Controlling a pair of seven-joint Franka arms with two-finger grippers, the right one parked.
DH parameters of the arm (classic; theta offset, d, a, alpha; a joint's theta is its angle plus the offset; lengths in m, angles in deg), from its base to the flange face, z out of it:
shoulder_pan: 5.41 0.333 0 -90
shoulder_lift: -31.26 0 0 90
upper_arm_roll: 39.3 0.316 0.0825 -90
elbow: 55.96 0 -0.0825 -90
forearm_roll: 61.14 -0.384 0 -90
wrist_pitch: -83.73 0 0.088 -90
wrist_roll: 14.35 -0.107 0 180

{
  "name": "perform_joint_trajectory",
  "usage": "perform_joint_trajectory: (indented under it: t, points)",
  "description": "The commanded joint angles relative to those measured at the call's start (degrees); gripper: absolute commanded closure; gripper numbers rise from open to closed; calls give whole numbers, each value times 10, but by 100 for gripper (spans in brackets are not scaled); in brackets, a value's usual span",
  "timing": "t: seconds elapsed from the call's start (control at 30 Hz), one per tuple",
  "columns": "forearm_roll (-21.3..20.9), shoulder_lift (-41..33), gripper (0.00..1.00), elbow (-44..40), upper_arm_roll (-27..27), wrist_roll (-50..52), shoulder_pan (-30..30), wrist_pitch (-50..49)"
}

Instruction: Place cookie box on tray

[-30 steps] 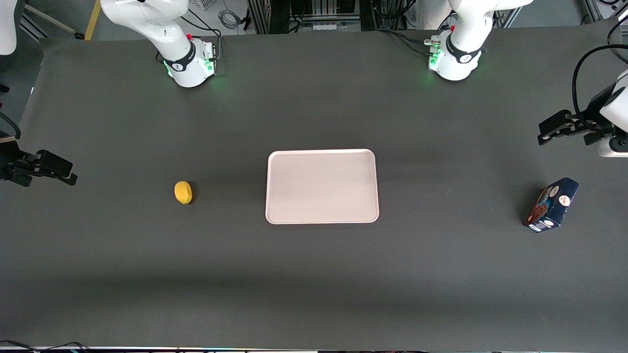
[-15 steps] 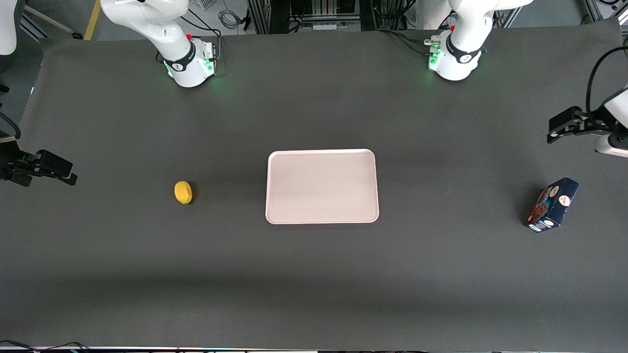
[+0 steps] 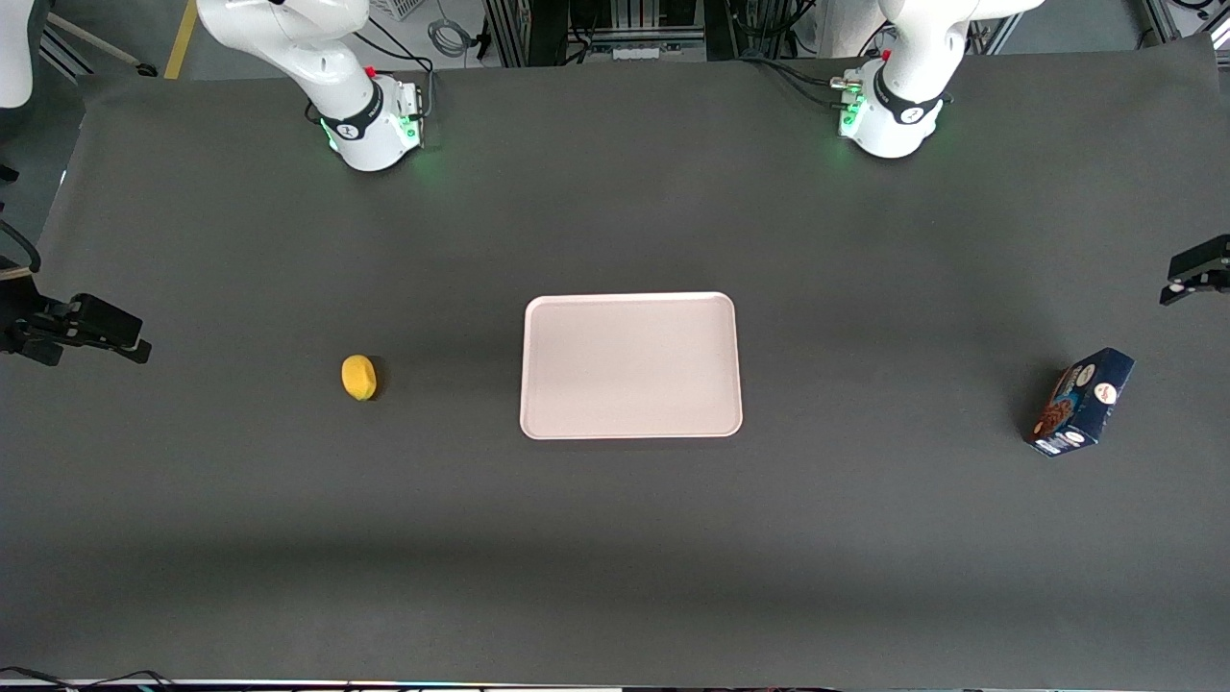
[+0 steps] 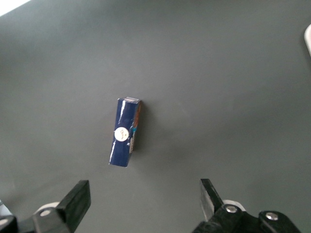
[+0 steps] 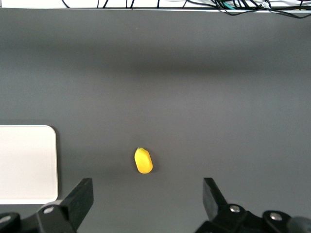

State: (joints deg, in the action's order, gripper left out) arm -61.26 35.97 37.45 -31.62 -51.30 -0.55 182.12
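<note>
On the dark bench (image 3: 615, 538), toward the parked arm's end, lies a small yellow object (image 3: 358, 377). At the middle sits the tray (image 3: 630, 365), flat and bare. Well apart from it, toward the working arm's end, the cookie box (image 3: 1080, 402) stands on the bench, touching nothing. The gripper (image 4: 146, 204) hangs above the box with its fingers (image 4: 77, 199) spread wide, holding nothing, the box's narrow side facing it.

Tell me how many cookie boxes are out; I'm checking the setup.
1. The cookie box stands on the table toward the working arm's end, apart from the tray. The gripper, fingers open, hangs above it.
</note>
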Motion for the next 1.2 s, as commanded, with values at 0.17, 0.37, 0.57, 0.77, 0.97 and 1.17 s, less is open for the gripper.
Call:
perform_joint_trajectory:
  t: [0.17, 0.37, 0.57, 0.77, 0.97, 1.17]
  points:
    - [-2, 17, 0, 94, 22, -13, -4, 119]
    - [-4, 35, 0, 142, 23, -33, -3, 189]
    - [5, 51, 0, 187, 23, -69, 9, 277]
    - [6, 70, 0, 206, 25, -71, 13, 315]
    - [34, 101, 0, 206, 25, -113, 19, 337]
    - [77, 134, 0, 206, 39, -170, 25, 368]
